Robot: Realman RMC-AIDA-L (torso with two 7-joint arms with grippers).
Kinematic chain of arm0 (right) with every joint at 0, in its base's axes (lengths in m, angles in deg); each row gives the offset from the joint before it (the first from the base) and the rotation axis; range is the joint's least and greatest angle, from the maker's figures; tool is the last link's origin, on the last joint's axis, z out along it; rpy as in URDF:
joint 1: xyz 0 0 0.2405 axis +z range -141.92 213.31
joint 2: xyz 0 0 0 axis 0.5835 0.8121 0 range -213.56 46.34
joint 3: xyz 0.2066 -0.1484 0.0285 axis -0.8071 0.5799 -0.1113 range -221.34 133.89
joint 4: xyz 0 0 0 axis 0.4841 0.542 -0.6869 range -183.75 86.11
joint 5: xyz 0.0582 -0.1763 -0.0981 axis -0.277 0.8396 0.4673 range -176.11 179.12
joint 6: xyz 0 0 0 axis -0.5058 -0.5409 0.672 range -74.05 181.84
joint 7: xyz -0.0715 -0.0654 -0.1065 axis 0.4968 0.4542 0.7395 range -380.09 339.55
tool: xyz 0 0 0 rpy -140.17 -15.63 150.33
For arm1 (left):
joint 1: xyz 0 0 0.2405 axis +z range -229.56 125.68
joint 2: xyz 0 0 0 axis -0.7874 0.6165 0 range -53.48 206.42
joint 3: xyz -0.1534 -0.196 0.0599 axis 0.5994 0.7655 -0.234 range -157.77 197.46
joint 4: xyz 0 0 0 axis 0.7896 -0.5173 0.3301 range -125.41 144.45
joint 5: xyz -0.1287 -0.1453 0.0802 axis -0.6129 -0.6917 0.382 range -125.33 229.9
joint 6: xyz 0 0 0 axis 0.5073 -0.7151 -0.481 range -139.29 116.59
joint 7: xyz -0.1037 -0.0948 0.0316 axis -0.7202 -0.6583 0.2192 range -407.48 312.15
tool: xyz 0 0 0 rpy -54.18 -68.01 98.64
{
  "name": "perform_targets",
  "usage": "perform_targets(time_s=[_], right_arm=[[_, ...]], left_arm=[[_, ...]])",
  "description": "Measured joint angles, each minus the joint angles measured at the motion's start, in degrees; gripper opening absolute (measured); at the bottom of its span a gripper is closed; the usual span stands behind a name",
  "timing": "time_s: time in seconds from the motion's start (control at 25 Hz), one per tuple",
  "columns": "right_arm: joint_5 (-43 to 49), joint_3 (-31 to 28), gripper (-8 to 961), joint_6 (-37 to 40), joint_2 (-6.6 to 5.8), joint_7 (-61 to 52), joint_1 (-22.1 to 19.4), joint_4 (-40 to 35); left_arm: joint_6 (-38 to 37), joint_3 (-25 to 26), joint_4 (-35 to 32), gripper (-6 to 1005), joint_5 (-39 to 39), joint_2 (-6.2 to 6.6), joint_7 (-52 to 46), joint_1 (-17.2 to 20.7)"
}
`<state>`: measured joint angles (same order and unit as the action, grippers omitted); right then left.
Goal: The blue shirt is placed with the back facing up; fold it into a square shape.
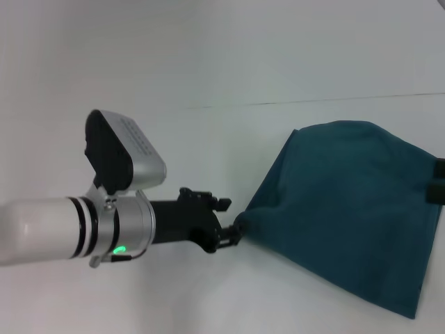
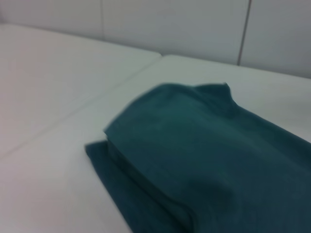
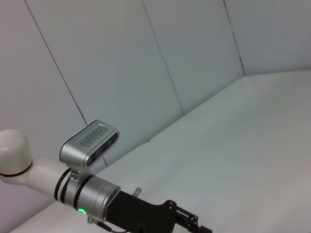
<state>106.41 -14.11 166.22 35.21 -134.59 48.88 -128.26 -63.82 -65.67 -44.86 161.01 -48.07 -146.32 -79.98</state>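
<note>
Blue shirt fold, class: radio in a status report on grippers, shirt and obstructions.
Left gripper part open at blue shirt's left corner. Right gripper well above the table, fingers unclear. Shirt partly folded, plain side up. Nothing in the way.

The left arm (image 1: 42,233) is a glossy white tube ending in black rings and a brushed silver collar (image 1: 128,229) with a small green light (image 1: 119,250) glowing on its underside. A silver camera housing (image 1: 128,156) with a black face and a dotted top panel sits on a bracket above the collar. Beyond it, the left gripper (image 1: 233,235) is matte black, angular, with small metal fittings.
</note>
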Motion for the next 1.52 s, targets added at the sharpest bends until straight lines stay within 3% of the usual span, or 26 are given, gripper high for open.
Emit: perform_targets(time_s=[0.44, 1.12, 1.52], right_arm=[[4.1, -0.2, 709, 0.0, 0.49, -0.2, 3.0, 0.3], [4.2, -0.6, 710, 0.0, 0.71, -0.5, 2.5, 0.3], [4.0, -0.7, 709, 0.0, 0.71, -0.1, 2.5, 1.2]], left_arm=[[2.7, -1.8, 5.0, 582, -0.4, 0.00, 0.5, -3.2], [8.4, -5.4, 5.6, 715, 0.2, 0.05, 0.6, -4.7], [10.0, -7.5, 7.4, 713, -0.2, -0.06, 0.7, -5.5]])
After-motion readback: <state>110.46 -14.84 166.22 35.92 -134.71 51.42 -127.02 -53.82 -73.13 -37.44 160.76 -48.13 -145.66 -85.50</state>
